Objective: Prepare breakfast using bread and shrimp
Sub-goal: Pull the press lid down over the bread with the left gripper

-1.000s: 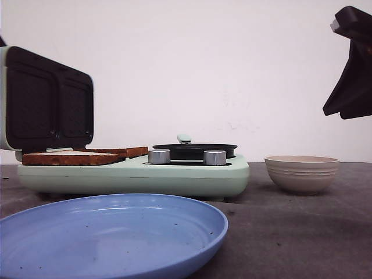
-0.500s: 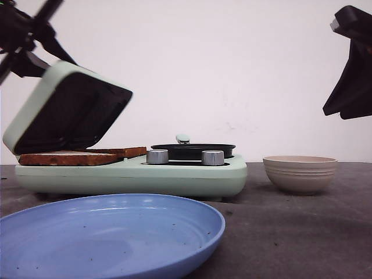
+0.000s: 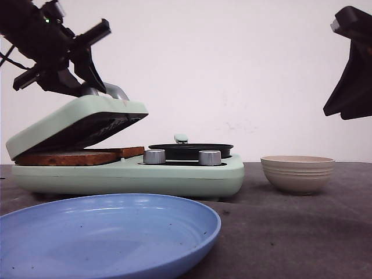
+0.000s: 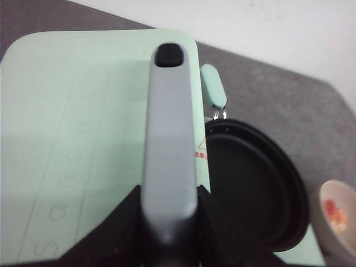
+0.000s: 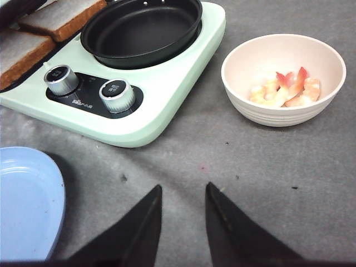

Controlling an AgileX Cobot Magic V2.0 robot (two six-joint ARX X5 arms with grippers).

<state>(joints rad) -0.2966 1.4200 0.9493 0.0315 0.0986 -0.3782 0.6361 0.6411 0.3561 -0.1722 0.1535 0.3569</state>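
Lid [image 3: 75, 125]: swung down from upright earlier to a shallow tilt now, hinge side low, front edge well above the bread.
Left gripper [image 4: 168, 222]: clamped on the grey handle [image 4: 168, 150] on top of the lid; fingers [image 4: 119, 228] press both sides of it.
Right gripper [image 5: 181, 219]: jaws apart, holding nothing, hovering over bare desk [image 5: 267, 183] between maker and bowl.
Bread [image 5: 33, 30]: two untoasted slices side by side on the left plate of the maker [image 3: 174, 174], partly under the lid.
Shrimp [image 5: 286, 89]: a few pink-white pieces in the beige bowl [image 3: 297, 173], right of the maker, apart from it.
Pan [image 5: 142, 28]: black, nothing in it, seated on the maker's right half.
Plate [image 3: 104, 235]: blue, nearest the camera, nothing on it.
Step (judged): closing the lid on the bread.
How to do it well: follow the hinge arc, not a straight push; slow down before contact so the slices do not shift; hold the grip centred on the handle until the lid seats flat.
Risk (judged): maker may slide on the desk if pushed sideways.
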